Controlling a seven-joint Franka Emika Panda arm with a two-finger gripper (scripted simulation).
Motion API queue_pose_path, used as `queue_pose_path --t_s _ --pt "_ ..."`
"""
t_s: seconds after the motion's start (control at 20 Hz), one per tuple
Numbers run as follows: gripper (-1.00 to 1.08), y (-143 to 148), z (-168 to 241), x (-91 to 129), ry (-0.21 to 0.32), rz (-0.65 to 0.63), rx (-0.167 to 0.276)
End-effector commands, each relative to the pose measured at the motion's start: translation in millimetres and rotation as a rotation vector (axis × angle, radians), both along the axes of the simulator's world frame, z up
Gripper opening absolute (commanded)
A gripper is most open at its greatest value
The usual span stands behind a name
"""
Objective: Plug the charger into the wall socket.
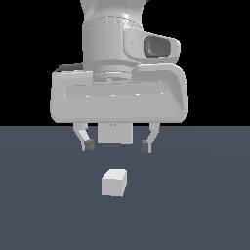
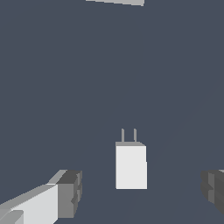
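Two prongs stick out of one end of the charger (image 2: 131, 166), and you only see them in the wrist view, so mind which end you're dealing with. It looks like a small, rigid, light block with smooth flat faces, probably a bit slippery, so you want to pinch it square across its two opposite side faces, mid-body, well away from the prongs, which are likely the easiest part to bend or jam. Your pincer (image 1: 116, 145) is spread wide and holding nothing, hanging above the charger with a clear gap. The charger sits alone on the dark bench (image 1: 205, 205), roughly between the two fingertips. In the exterior view the socket (image 1: 114, 133) stands upright further back, behind the pincer, well apart from the charger.
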State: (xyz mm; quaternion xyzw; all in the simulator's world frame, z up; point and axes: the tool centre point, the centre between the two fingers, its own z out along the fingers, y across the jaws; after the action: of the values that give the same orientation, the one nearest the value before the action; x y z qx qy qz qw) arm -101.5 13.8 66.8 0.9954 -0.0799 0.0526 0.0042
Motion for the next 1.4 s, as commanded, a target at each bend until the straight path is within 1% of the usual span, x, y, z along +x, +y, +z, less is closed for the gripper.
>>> queue_pose_path --t_s 0.0,0.65,1.1,1.35 --pt "1.0 1.0 -3.4 -2.7 -0.005 -0.005 0.0" --pt "1.0 1.7 -9.1 -3.1 -0.006 -0.006 -0.001" --pt "1.0 1.6 -43.2 -3.6 -0.006 -0.006 -0.001" --pt "1.0 1.6 -54.0 -3.2 -0.006 -0.006 -0.001"
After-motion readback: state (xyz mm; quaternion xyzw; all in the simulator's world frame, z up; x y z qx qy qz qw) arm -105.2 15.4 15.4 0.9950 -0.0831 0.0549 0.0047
